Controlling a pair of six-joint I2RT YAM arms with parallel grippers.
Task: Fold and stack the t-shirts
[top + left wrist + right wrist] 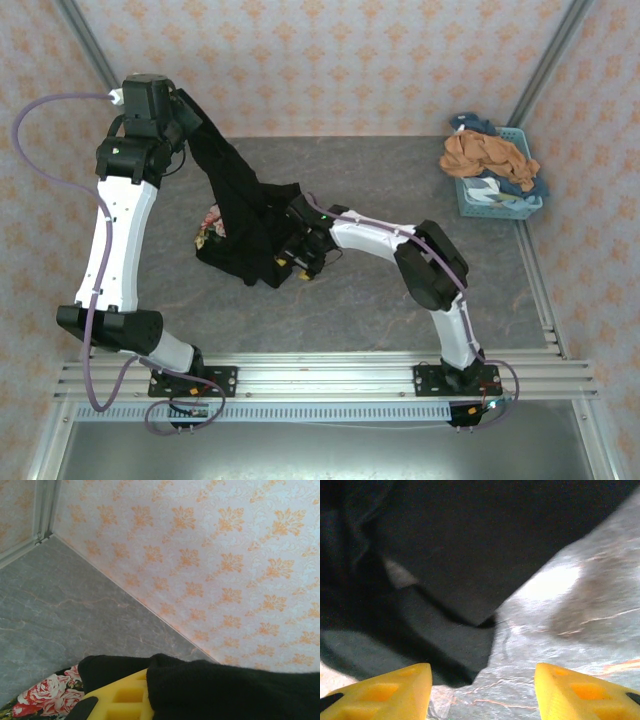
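Observation:
A large black t-shirt [250, 215] hangs from my raised left gripper [193, 125] at the back left and drapes down onto the table, its rose print [210, 228] bunched at the left. In the left wrist view the black cloth [230, 690] wraps over a yellow finger pad [117, 700], so that gripper is shut on the shirt. My right gripper [293, 265] sits low at the shirt's lower right edge. Its jaws [482, 692] stand open, with a black cloth corner [465, 645] just ahead of them and nothing between the fingertips. Rust-orange [485, 155] and blue [525, 185] tees lie in the basket.
The pale blue lattice basket [490, 205] stands at the back right corner against the wall. Patterned walls close the table at back and sides. Grey tabletop [400, 300] lies bare in front of and to the right of the shirt.

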